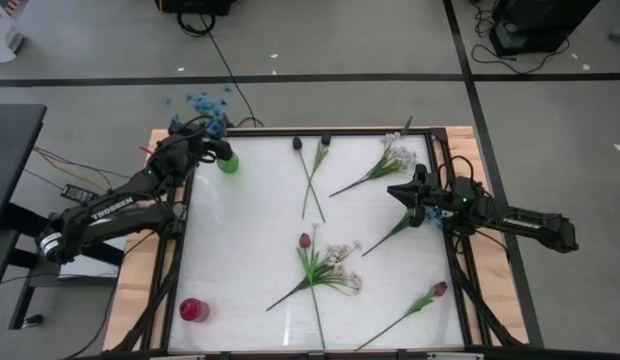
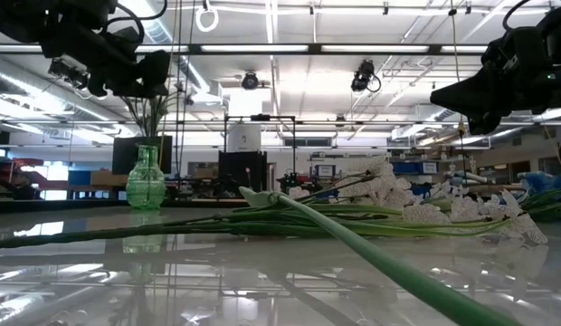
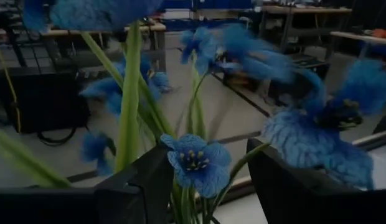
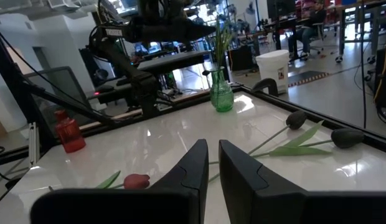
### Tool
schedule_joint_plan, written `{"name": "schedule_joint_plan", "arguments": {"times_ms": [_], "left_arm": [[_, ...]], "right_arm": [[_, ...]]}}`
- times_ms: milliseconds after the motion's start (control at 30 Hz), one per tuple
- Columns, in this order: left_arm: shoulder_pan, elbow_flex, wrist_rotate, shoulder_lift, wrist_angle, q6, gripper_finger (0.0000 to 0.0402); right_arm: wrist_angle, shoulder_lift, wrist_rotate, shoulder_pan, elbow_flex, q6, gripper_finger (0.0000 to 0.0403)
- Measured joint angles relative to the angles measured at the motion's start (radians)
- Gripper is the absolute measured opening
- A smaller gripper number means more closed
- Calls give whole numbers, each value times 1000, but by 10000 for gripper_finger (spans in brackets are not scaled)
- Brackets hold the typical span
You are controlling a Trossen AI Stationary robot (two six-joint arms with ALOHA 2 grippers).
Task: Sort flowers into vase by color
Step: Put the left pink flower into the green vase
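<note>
left tool [image 3: 205, 186] | parted around blue flowers' [image 3: 196, 163] stems | over green vase [image 1: 227, 161]

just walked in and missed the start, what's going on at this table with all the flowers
Two robot arms are sorting artificial flowers into vases. The left gripper is above the green vase at the table's far left corner, its fingers apart around the stems of the blue flowers standing in that vase. The right gripper hovers over the right side with nothing in it. White sprays, tulips and dark buds lie on the table, and the red vase is empty.
</note>
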Motion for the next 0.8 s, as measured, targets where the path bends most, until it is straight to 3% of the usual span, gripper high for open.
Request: {"name": "schedule_joint_plan", "arguments": {"times_ms": [167,533,800], "left_arm": [[-32,25,88,0,-64,-83,206],[-45,278,112,2,-554,-209,206],[-45,385,344,2,-757,-362,203]], "right_arm": [[0,0,0,0,0,0,49],[0,0,0,0,0,0,49],[0,0,0,0,0,0,49]]}}
